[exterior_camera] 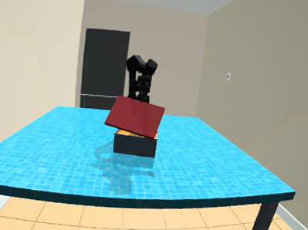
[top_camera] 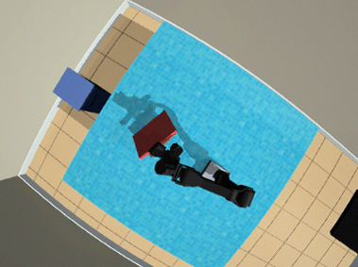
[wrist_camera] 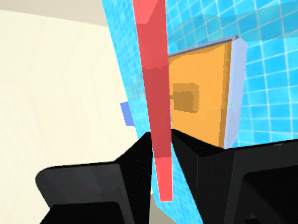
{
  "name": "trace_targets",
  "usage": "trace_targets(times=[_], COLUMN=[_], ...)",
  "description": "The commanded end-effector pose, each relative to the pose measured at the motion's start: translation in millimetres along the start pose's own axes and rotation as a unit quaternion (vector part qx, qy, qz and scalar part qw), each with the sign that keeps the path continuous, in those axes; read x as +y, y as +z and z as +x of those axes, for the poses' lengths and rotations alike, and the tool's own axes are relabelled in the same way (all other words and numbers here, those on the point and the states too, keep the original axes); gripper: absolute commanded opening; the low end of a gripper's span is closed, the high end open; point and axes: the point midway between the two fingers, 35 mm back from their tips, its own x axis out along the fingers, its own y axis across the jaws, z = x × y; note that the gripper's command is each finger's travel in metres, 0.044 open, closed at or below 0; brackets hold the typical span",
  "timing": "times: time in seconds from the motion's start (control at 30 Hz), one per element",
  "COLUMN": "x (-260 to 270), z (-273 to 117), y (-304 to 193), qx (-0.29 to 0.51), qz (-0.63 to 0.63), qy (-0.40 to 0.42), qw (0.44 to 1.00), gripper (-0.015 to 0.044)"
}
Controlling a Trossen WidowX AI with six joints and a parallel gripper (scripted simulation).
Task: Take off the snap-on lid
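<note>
Lid off its seat, tilted in the grip; one lid, one box

State of claw: the gripper is pinching the lid at one edge, a black finger on either side of the red rim.
Position of lid: above the storage box, steeply tilted and askew to it in the exterior view. Whether its low corner touches the box cannot be told. The orange inside of the box shows in the wrist view. The box stands upright on the table.

Handling (judgement): lid probably light and stiff, a thin panel with a shallow rim; smooth faces may slip. Held at one edge, it could swing about the fingertips. The present hold on the rim seems the right place; keep it firm, carry the lid clear of the box walls, level it with the top face up, then lower it beside the box.

Count: lid, 1; storage box, 1; table, 1; gripper, 1, with 2 fingers
</note>
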Motion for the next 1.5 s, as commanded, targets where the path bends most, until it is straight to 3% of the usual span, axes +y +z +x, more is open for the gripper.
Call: trace_targets(times=[0.0,1.47], x=[10,2], z=[-7,-9], y=[1,73], qx=[0.0,-0.003], qz=[0.003,0.001], qy=[0.01,0.01], qw=[1.0,1.0], gripper=[0.0,0.0])
